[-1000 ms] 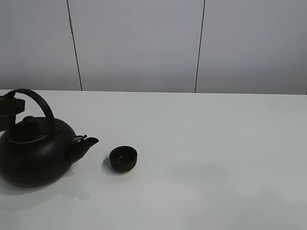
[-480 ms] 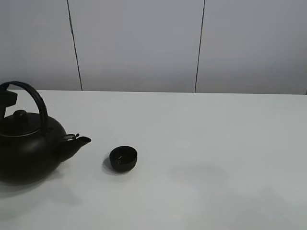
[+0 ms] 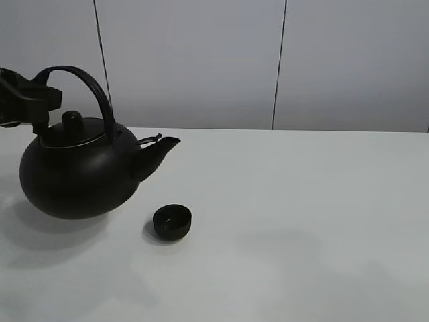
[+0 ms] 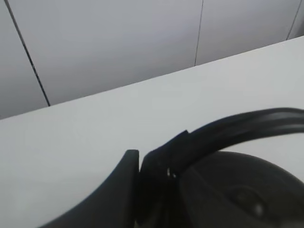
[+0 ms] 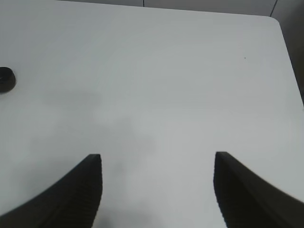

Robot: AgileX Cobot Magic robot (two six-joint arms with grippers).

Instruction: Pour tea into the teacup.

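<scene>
The big round black teapot [image 3: 77,174] hangs in the air at the left, upright, with its spout [image 3: 161,149] pointing right, above and to the left of the teacup. My left gripper [image 3: 37,100] is shut on the teapot's arched handle [image 4: 228,130] at its left end. The small matte black teacup [image 3: 172,222] stands on the white table and also shows small in the right wrist view [image 5: 6,79]. My right gripper [image 5: 156,185] is open and empty over bare table; it is out of the exterior view.
The white table [image 3: 301,215] runs wide to the right. A grey panelled wall [image 3: 201,60] stands behind its far edge. The table's rounded far corner and edge [image 5: 280,28] show in the right wrist view.
My left gripper has lifted the teapot off the table and carried it up and to the right, toward the teacup. The teacup has not moved.
</scene>
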